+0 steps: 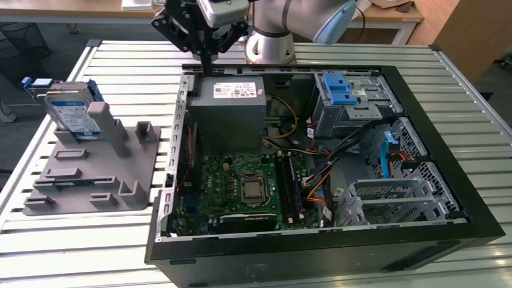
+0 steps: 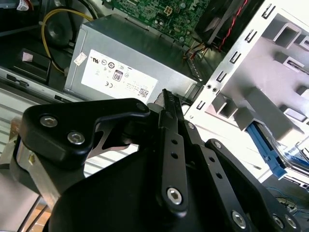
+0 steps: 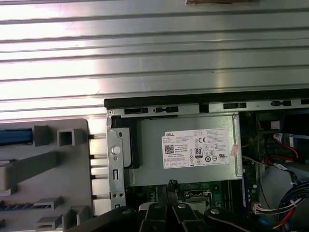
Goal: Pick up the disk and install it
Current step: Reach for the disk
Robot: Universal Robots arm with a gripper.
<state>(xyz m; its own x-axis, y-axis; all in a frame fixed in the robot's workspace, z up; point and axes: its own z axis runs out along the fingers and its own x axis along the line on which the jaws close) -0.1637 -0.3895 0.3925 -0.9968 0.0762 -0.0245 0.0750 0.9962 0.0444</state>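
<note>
Gripper positioned over the power supply, jaws together, nothing gripped. Disk seen propped on the grey fixture, well apart.

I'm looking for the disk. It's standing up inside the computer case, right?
Not inside. In the exterior view the disk stands up in the grey holder, on the exterior view's left of the computer case.

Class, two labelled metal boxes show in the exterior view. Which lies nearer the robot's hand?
The grey power-supply box inside the computer case, close beneath the hand. The disk stands in the grey fixture at the exterior view's left.
</note>
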